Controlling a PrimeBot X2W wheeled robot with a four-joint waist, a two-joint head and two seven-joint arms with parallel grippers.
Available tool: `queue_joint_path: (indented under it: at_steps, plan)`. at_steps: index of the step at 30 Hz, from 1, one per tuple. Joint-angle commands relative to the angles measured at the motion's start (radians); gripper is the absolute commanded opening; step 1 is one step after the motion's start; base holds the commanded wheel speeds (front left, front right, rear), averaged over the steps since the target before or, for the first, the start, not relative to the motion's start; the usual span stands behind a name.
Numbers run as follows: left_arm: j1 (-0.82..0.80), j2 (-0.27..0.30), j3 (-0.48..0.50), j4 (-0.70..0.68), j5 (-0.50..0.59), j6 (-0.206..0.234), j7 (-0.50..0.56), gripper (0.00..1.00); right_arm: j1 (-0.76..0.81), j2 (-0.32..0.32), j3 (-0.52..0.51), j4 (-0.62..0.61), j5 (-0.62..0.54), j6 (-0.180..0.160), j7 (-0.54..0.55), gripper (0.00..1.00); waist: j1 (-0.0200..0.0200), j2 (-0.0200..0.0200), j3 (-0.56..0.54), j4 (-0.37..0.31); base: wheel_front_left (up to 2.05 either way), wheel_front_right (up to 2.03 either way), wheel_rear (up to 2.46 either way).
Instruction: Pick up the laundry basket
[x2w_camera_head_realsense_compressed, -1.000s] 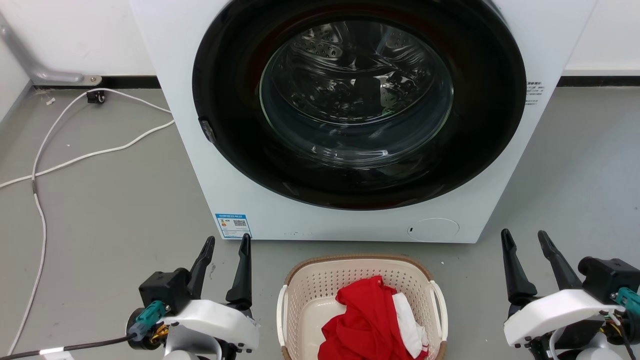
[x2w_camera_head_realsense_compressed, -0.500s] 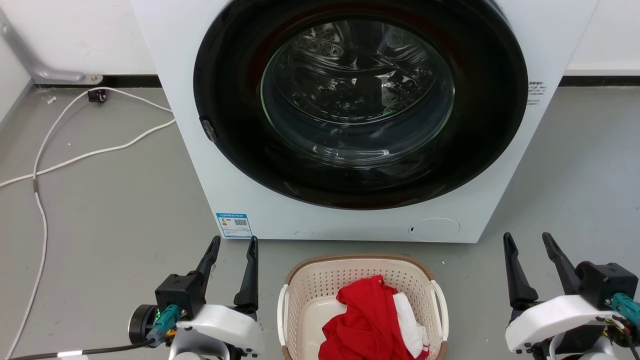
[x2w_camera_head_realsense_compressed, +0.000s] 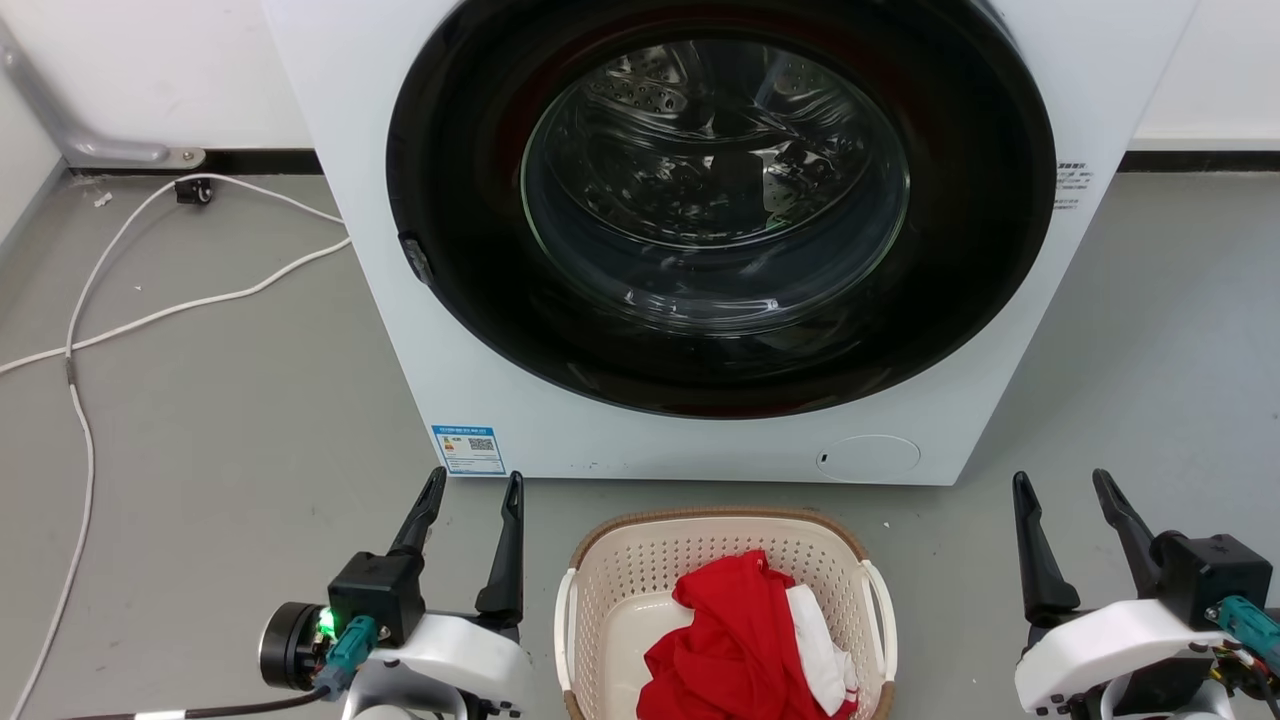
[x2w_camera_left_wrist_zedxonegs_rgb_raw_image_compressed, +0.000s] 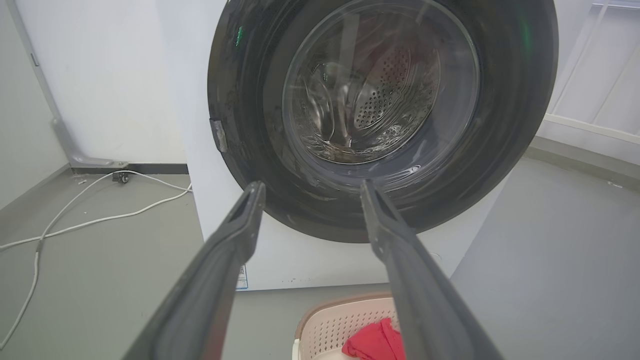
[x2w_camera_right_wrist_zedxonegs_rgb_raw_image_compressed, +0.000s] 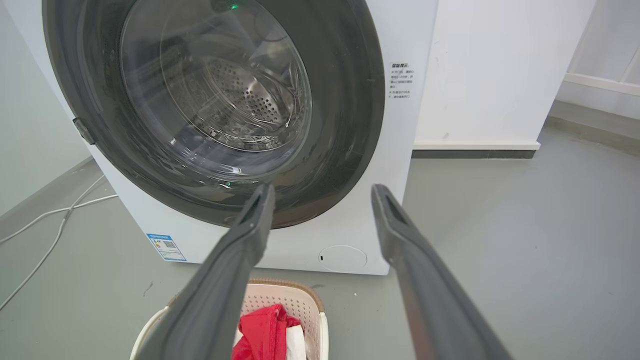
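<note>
The cream perforated plastic laundry basket (x2w_camera_head_realsense_compressed: 640, 565) with the brown woven-look rim sits upright, mouth up, on the grey floor (x2w_camera_head_realsense_compressed: 220, 430), just in front of the white front-loading washing machine (x2w_camera_head_realsense_compressed: 400, 300). Its white loop handles (x2w_camera_head_realsense_compressed: 562, 630) face left and right. The near end's cropped, so I can't call the long axis. There's a red cloth (x2w_camera_head_realsense_compressed: 730, 640) inside. The left gripper (x2w_camera_head_realsense_compressed: 474, 480) hovers near its left side and the right gripper (x2w_camera_head_realsense_compressed: 1060, 480) is well off to the right, both spread wide and holding nothing. Floor stretches out on either side.

Laundry spot, prob. a bare utility or test room: front-load washing machine (x2w_camera_head_realsense_compressed: 715, 200) by the white wall (x2w_camera_head_realsense_compressed: 150, 70), plain grey floor (x2w_camera_head_realsense_compressed: 230, 430), loose white cable (x2w_camera_head_realsense_compressed: 250, 291) trailing at left, laundry basket (x2w_camera_head_realsense_compressed: 620, 570) w/ red garment (x2w_camera_head_realsense_compressed: 730, 640) parked in front.
</note>
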Motion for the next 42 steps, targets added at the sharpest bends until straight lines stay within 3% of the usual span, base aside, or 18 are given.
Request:
queue_joint_path:
  at_steps: [1, 10, 30, 42]
  plan:
    - [0.002, -0.002, 0.003, -0.003, 0.032, -0.001, -0.013, 1.00, 0.007, 0.001, -0.002, 0.002, -0.029, 0.000, -0.014, 1.00, -0.0001, 0.0000, 0.003, 0.001, 0.00, 0.00, 0.00]
    - [0.010, -0.008, 0.004, -0.003, 0.080, -0.001, -0.029, 1.00, 0.010, 0.001, -0.003, 0.016, -0.067, 0.000, -0.030, 1.00, -0.0001, 0.0000, 0.007, 0.003, 0.00, 0.00, 0.00]
    - [0.009, -0.013, 0.021, 0.003, 0.068, -0.002, -0.028, 1.00, -0.017, 0.001, -0.012, 0.047, -0.038, 0.000, -0.043, 1.00, -0.0001, 0.0000, 0.022, 0.000, 0.00, 0.00, 0.00]
    - [-0.084, -0.014, 0.015, 0.144, 0.010, -0.033, -0.027, 1.00, -0.084, 0.001, -0.044, 0.131, -0.036, 0.000, -0.048, 1.00, -0.0001, 0.0000, 0.204, -0.016, 0.00, 0.00, 0.00]
